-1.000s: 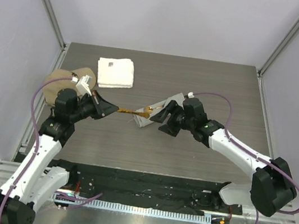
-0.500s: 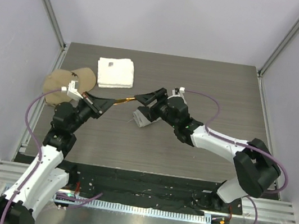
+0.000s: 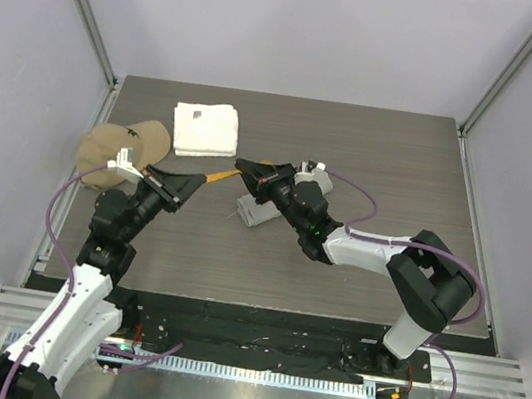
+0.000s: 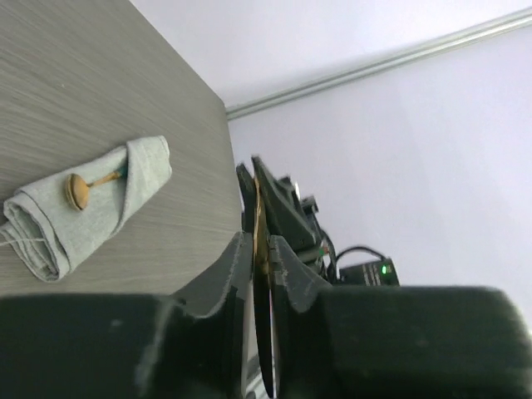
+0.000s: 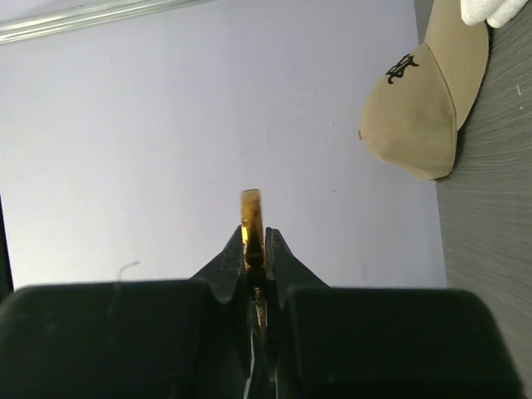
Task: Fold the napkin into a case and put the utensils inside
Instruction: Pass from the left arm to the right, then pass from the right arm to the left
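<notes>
Orange-yellow stick-like utensil hangs above the middle of the dark wood-grain table, pinched by the right gripper. The left gripper closely flanks its other end, grip unclear. The folded grey napkin case, just beside, holds a round-bowled wooden spoon.

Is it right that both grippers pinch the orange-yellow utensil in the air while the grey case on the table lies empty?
No. The case is not empty: the left wrist view shows the wooden-bowled utensil lying in it. The left gripper and right gripper do pinch the orange-yellow utensil.
</notes>
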### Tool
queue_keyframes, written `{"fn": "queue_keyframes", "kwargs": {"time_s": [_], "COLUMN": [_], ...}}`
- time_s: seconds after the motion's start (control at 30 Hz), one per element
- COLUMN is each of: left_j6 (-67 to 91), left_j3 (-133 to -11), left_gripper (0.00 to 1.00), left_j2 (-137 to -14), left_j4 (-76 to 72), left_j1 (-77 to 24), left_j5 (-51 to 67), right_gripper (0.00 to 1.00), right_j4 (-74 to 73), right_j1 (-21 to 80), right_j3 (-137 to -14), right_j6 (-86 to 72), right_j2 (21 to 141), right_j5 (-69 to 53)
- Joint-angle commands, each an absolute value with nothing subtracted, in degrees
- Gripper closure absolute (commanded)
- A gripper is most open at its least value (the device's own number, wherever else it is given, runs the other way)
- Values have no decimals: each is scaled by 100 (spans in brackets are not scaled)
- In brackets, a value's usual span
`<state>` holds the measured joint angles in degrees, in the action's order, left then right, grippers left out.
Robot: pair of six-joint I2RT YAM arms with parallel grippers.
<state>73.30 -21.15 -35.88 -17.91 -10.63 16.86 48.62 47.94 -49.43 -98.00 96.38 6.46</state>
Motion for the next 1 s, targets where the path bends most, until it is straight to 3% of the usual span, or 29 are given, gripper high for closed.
{"fn": "queue_keyframes", "kwargs": {"time_s": [0.0, 0.03, 0.17, 0.2, 0.37, 0.63, 0.97], "left_j6": [6917, 6882, 6786, 6829, 6811, 7646, 8217], "left_j3": [-2486, -2653, -3216, -3339, -3474, -2593, -2488], "left_gripper": [67, 48, 28, 27, 37, 43, 39], "left_j2": [-3638, -3639, -3709, -3779, -3736, -3375, -3463], "left_j4": [-1462, -1320, -127, 277, 1530, 28, -930], "left_j1": [-1063, -1055, -1063, -1055, -1055, -1055, -1046], "left_j5": [1204, 1134, 1081, 1046, 1405, 1889, 2136], "right_gripper": [99, 99, 99, 99, 99, 99, 99], "right_j4": [5520, 5511, 5555, 5581, 5739, 5976, 6415], "right_j1": [4887, 4887, 4843, 4834, 4711, 4641, 4597], "right_j3": [-4597, -4466, -4342, -4316, -4192, -4157, -3920], "right_j6": [-10151, -10160, -10099, -10090, -10064, -9862, -9694], "right_j2": [9423, 9378, 9282, 9281, 9220, 9272, 9325], "right_j5": [1475, 1546, 1617, 1617, 1670, 1591, 1441]}}
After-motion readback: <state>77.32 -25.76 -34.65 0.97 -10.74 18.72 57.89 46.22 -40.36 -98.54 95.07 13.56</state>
